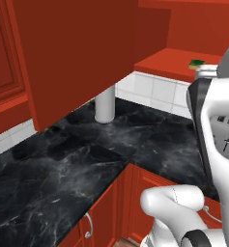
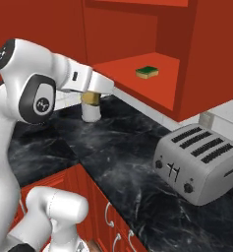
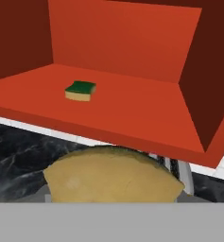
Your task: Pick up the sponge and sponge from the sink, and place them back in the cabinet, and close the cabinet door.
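gripped in the claw [image 3: 114, 201] was the tan-yellow sponge [image 3: 113, 175], a rounded lump just below the cabinet shelf [image 3: 132, 118] front edge. the green-topped sponge [image 3: 80, 90] lay flat on the shelf, toward its left, back from the edge. the right base view added a silver toaster [image 2: 196, 162] on the black worktop [image 2: 123, 162].

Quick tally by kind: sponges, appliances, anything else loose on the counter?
Sponges: 2, a green-topped sponge on the cabinet shelf, a tan sponge in the gripper
Toasters: 1, silver toaster
White cylinders: 1, white cylinder on the counter
Total: 4
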